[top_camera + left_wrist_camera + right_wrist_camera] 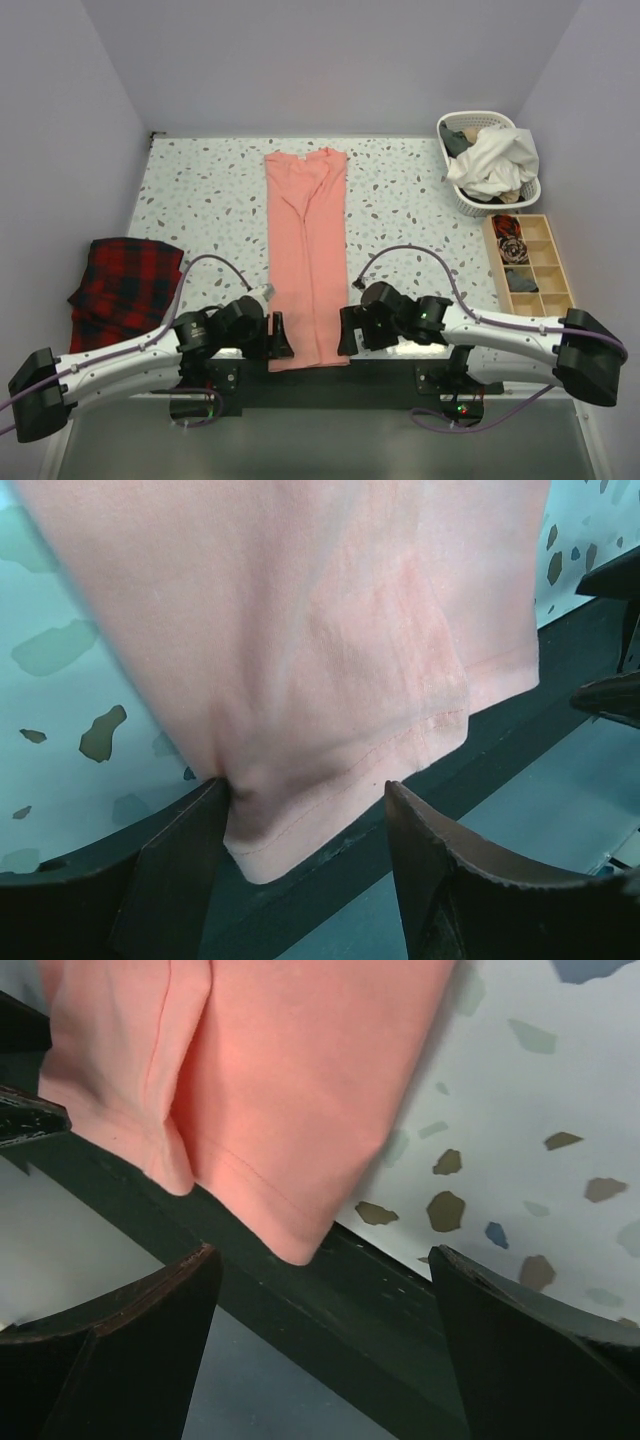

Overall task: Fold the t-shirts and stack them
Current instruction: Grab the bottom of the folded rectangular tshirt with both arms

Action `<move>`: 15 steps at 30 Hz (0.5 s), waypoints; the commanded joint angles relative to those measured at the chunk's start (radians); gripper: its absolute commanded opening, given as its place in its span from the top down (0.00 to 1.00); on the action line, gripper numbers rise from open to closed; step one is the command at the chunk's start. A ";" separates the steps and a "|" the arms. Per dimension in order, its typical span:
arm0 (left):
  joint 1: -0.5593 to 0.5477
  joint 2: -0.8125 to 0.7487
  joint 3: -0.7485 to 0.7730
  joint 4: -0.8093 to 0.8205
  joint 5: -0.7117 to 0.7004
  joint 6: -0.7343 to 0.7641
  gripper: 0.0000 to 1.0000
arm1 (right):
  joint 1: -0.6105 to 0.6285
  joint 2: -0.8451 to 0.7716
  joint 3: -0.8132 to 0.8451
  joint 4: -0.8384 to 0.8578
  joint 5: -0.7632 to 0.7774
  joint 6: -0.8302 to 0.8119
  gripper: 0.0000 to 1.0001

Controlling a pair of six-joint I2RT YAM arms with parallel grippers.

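A salmon-pink t-shirt (308, 250) lies folded lengthwise into a long narrow strip down the middle of the table, its hem at the near edge. My left gripper (282, 335) is at the hem's near-left corner. In the left wrist view the t-shirt (300, 630) has that corner lying between the spread fingers of the left gripper (303, 790), with the left finger touching the cloth. My right gripper (347, 332) is at the near-right corner. In the right wrist view the right gripper (320, 1255) is open, and the t-shirt (280, 1060) ends just beyond its fingertips.
A red-and-black plaid cloth (125, 285) lies folded at the table's left edge. A white basket (490, 160) of clothes stands at the back right, with a wooden divided tray (527, 265) in front of it. A dark strip (350, 1310) runs along the near table edge under the hem.
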 commanded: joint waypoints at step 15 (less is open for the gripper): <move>-0.006 0.054 -0.053 0.033 0.044 -0.008 0.67 | 0.001 0.207 -0.002 0.184 -0.153 0.037 0.59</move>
